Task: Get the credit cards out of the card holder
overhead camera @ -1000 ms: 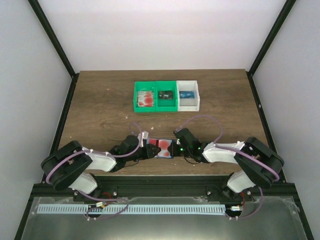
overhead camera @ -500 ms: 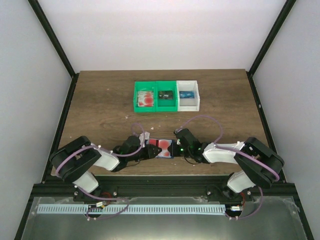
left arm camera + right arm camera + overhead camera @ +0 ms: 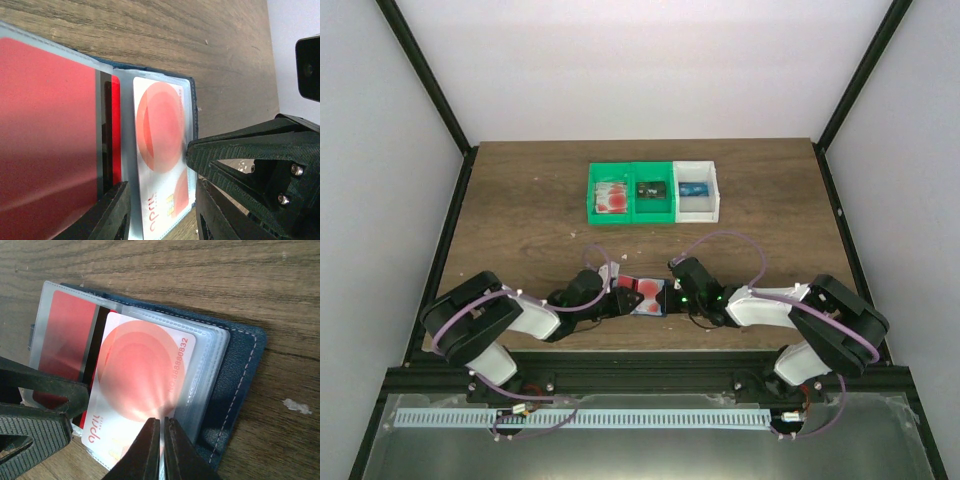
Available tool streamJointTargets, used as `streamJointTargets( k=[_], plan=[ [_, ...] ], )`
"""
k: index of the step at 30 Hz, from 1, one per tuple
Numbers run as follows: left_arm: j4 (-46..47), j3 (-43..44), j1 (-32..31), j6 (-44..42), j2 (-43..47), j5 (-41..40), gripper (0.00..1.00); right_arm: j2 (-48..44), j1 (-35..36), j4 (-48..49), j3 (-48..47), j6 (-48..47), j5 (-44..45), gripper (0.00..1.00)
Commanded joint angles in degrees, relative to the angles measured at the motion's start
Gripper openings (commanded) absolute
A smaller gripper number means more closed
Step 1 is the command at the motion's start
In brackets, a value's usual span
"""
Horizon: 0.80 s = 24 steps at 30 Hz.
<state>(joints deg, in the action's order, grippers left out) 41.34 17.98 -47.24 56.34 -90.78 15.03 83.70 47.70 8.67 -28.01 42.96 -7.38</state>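
The navy card holder (image 3: 645, 297) lies open on the table between both grippers. Its clear sleeves hold a red-and-white card (image 3: 140, 380) and a red card with a dark stripe (image 3: 65, 340). My right gripper (image 3: 161, 450) is shut on the near edge of the red-and-white card and its clear sleeve. In the left wrist view my left gripper (image 3: 160, 220) is open, one finger (image 3: 107, 215) by the red card (image 3: 50, 130), the other (image 3: 207, 215) past the red-and-white card (image 3: 160, 150). The navy cover (image 3: 240, 375) shows at the right.
A green two-compartment bin (image 3: 631, 216) and a white bin (image 3: 698, 212) stand at the back centre. They hold a red-and-white card (image 3: 612, 196), a dark card (image 3: 651, 189) and a blue card (image 3: 693, 188). The right gripper's body (image 3: 260, 165) crowds the left wrist view.
The left arm's elbow has swung right and upward, closer in. The card holder has shifted slightly between the grippers. The right arm has hardly moved.
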Motion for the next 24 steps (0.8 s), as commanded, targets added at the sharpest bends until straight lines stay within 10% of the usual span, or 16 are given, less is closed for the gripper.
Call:
streamJointTargets(
  k=[1,12,19,24],
  plan=[
    [-1.1,0.4,0.0,-1.2,-0.4,-1.2,0.39,0.2,-0.2,-1.4,1.0,0.2,0.6,0.05],
    [11.1,-1.3,-0.2,3.1,-6.1,4.5,0.32,0.1,-0.2,-1.2,1.1,0.4,0.5,0.03],
    [14.5,-3.2,-0.1,4.3,-6.5,4.2,0.0,-0.3,-0.2,-1.1,1.6,0.5,0.6,0.04],
    [13.7,-4.0,0.3,3.9,-5.2,3.0,0.0,0.0,-0.2,-0.9,2.2,0.7,1.0,0.04]
  ],
)
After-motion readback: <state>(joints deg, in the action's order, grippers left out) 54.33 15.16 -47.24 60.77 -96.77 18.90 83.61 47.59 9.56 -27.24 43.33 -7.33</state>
